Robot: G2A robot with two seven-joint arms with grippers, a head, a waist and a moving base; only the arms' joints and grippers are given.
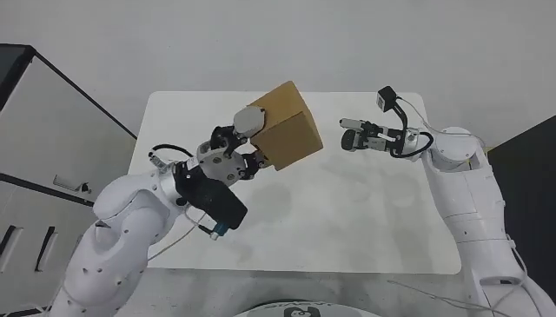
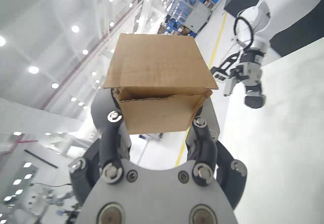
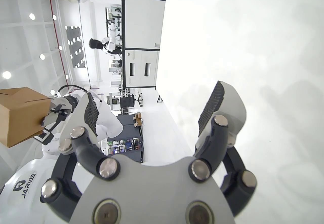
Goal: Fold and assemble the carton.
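Brown carton (image 1: pixel 285 124), squared up with one ragged end flap tucked in, hangs above the counter (image 1: pixel 365 221), clamped in the left gripper (image 1: pixel 252 141), fingertips partly hidden behind cardboard; right gripper (image 1: pixel 344 134) spread wide, empty, well apart

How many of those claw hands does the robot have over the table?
2. The left gripper is shut on the carton, holding it above the table. The right gripper hangs open and empty to the carton's right.
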